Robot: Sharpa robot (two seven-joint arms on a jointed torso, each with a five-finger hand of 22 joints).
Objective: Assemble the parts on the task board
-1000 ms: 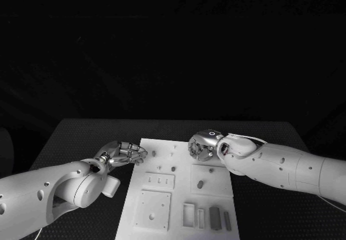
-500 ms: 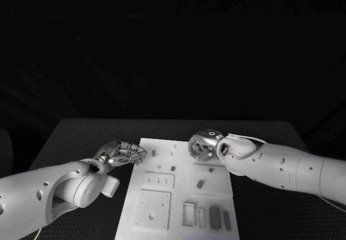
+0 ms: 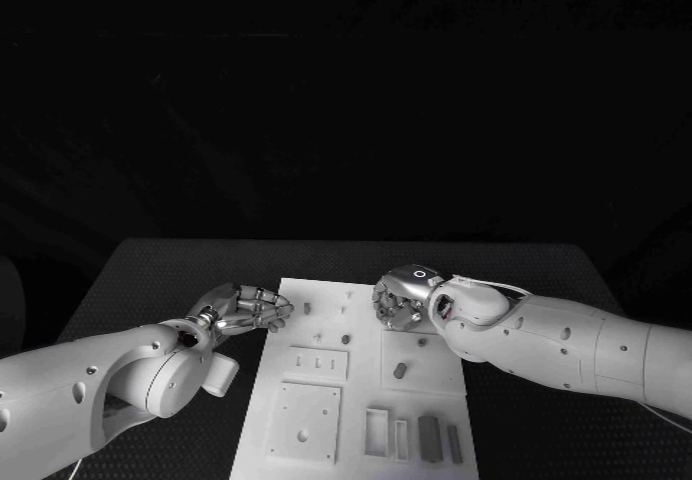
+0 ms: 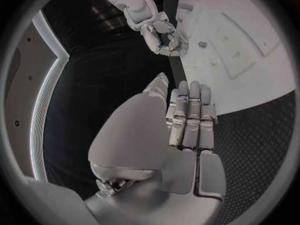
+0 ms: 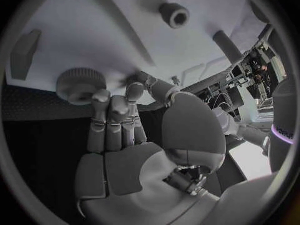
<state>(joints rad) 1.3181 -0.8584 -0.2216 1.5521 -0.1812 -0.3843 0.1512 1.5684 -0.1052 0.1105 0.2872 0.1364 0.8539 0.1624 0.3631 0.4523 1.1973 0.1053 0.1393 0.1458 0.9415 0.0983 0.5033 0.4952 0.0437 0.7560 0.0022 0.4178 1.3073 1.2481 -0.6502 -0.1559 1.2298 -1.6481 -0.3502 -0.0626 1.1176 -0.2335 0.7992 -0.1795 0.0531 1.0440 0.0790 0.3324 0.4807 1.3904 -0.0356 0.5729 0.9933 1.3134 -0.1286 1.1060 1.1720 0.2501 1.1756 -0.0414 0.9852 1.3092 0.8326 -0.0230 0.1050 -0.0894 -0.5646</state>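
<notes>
The white task board (image 3: 346, 395) lies in the middle of the black table. My right hand (image 3: 401, 298) hovers over its far right part with fingers curled in. In the right wrist view the fingertips (image 5: 101, 99) touch the rim of a round knurled part (image 5: 78, 84), and the thumb tip meets them with nothing visible between. A hex-socket part (image 5: 174, 14) and a cylindrical peg (image 5: 226, 46) stand on the board beyond. My left hand (image 3: 248, 307) sits at the board's left edge, fingers curled together (image 4: 190, 115), holding nothing.
Grey bars (image 3: 428, 437) lie beside empty slots at the board's near right, and a small grey part (image 3: 400, 370) sits mid-right. Raised square plates (image 3: 306, 420) occupy the near left. Black table (image 3: 159, 280) surrounds the board.
My right hand has shifted slightly toward me and to the left over the board. The left hand has hardly moved.
</notes>
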